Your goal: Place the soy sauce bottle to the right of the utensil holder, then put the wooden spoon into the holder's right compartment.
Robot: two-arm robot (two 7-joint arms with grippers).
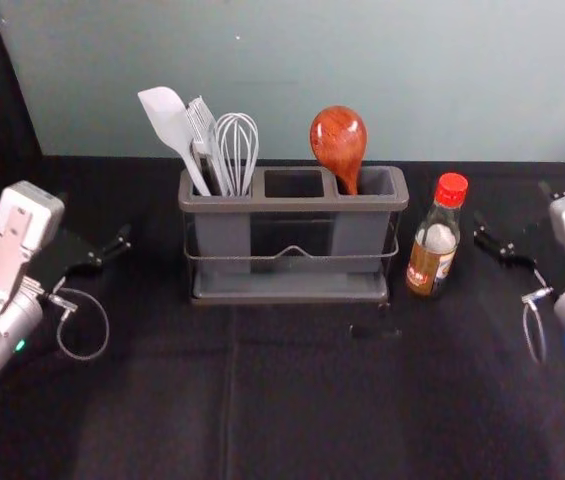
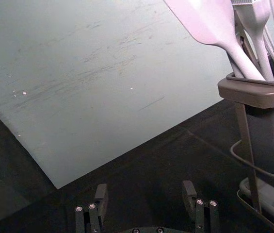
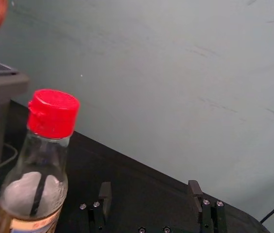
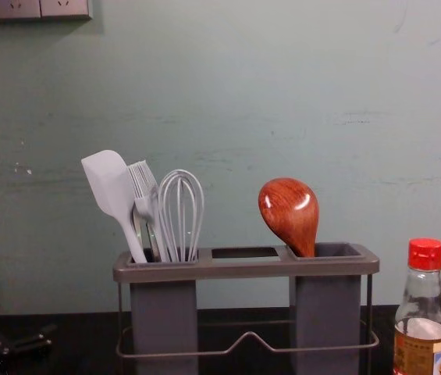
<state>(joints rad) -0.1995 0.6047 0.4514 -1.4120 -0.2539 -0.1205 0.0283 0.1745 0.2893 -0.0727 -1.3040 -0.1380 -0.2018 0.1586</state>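
The utensil holder (image 1: 292, 204) stands upright, with the wooden spoon (image 1: 339, 140) leaning in its right compartment, bowl up. Just right of the holder, a small gap away, the soy sauce bottle (image 1: 434, 245) is upright; its red cap (image 4: 425, 254) shows in the chest view. My left gripper (image 1: 97, 222) is left of the holder, open and empty; its spread fingers frame bare cloth in its wrist view (image 2: 145, 190). To the right of the bottle is my right gripper (image 1: 515, 210), also open with nothing held, as its wrist view (image 3: 150, 188) shows.
A white spatula (image 1: 167, 120), a brush (image 1: 202, 130) and a whisk (image 1: 236, 145) stand in the holder's left compartment. Black cloth (image 1: 292, 400) covers the table, and a pale green wall (image 4: 220, 94) rises behind. A wire rack surrounds the holder's cups.
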